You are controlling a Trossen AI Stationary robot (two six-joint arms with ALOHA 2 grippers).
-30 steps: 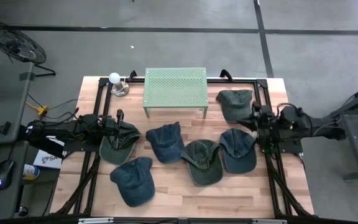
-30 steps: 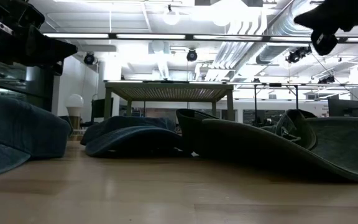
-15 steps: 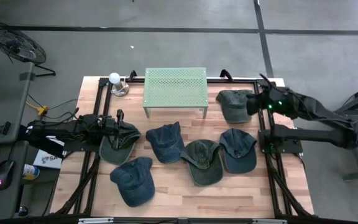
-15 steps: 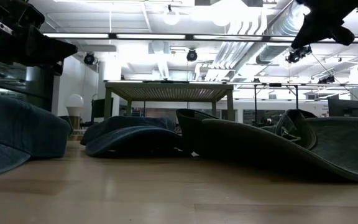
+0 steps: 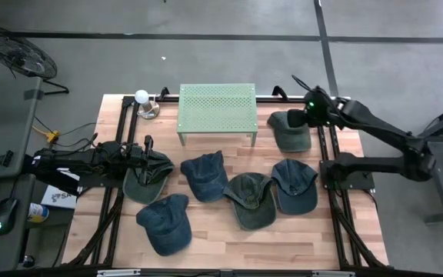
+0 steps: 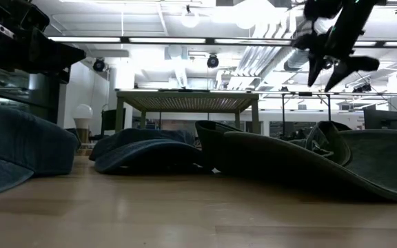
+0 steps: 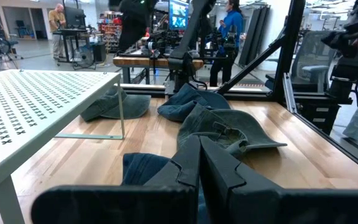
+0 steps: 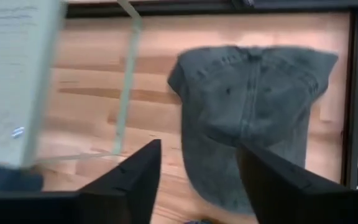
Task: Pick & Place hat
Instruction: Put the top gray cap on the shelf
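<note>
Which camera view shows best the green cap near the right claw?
The right wrist view: the green cap fills it, seen from above. The high view shows it small under the open right claw; the left wrist view only distantly.

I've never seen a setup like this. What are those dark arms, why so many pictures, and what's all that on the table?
It is a robot with two dark arms at a wooden table. One camera looks straight down, one sits at table-top height, and one rides on each wrist.

Six caps lie on the table, beside a green perforated stand and a small lamp.

The right gripper hangs open above the grey-green cap at the far right corner; its wrist camera looks down at that cap between its two fingers. It holds nothing.

The left gripper waits shut on the left side, over the edge of another green cap, also holding nothing.
</note>
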